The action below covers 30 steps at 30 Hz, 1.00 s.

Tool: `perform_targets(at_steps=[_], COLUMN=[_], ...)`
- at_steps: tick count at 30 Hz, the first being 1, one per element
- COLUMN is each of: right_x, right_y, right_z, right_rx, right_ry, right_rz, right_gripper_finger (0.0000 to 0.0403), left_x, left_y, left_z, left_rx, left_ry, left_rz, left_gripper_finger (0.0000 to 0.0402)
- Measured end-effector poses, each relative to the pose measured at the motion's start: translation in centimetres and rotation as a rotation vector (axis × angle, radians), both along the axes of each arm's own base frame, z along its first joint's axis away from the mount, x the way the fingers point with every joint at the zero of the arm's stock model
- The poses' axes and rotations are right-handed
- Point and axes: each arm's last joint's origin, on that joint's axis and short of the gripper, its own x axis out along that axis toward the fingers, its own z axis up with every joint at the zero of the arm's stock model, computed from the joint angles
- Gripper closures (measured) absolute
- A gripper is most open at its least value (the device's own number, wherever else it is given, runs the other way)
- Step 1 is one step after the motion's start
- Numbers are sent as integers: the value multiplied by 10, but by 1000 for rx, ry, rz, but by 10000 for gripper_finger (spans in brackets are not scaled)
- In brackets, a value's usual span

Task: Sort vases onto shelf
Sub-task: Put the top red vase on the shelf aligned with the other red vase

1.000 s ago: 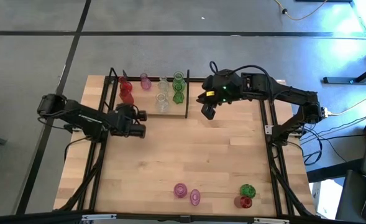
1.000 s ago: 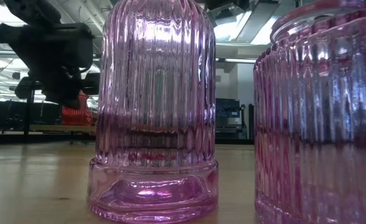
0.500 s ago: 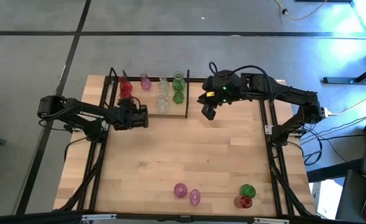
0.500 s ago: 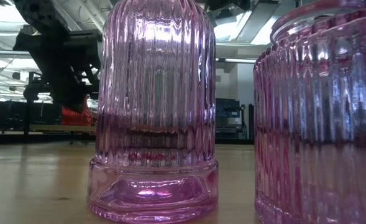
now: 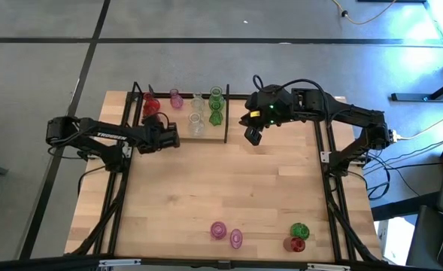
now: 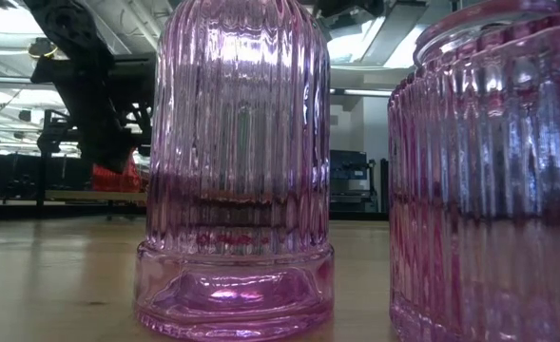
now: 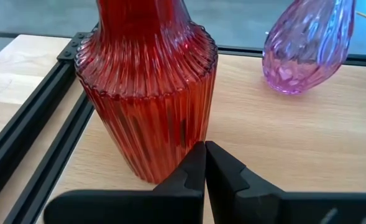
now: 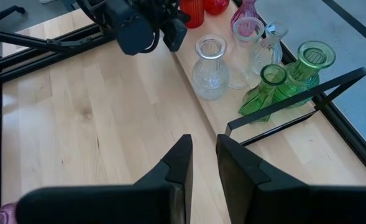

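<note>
The left gripper (image 5: 174,139), fingers pressed together and empty, has slid toward the shelf (image 5: 219,140) at eleven o'clock, nudging a red vase (image 7: 146,87); the right gripper (image 5: 251,135), narrowly parted, holds nothing; four vases wait on the counter (image 5: 229,188) at six o'clock.

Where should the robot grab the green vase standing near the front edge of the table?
Probably by the narrow neck of the green vase, coming straight down from above. It stands upright with its mouth up, and a red vase crowds one side.
</note>
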Motion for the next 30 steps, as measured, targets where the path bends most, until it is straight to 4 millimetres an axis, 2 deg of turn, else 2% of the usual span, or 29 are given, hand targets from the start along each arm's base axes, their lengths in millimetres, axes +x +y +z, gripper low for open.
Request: perform_targets(at_steps=[11, 18, 21, 25, 30], right_x=[-1, -1, -2, -2, -2], right_y=[0, 0, 0, 0, 0], right_z=[-1, -1, -2, -2, -2], right_rx=[1, 2, 3, 3, 2], right_ry=[8, 18, 28, 27, 24], right_rz=[0, 0, 0, 0, 0], right_gripper_finger=[343, 343, 343, 343, 343], left_x=[7, 12, 13, 12, 7], left_y=[9, 14, 11, 2, -8], left_z=[2, 4, 8, 20, 34], left_rx=[-5, -55, -111, -155, -130], left_ry=[26, -45, -58, 7, 112], left_rz=[-59, -75, -72, -60, -46], left_gripper_finger=[401, 401, 401, 401, 401])
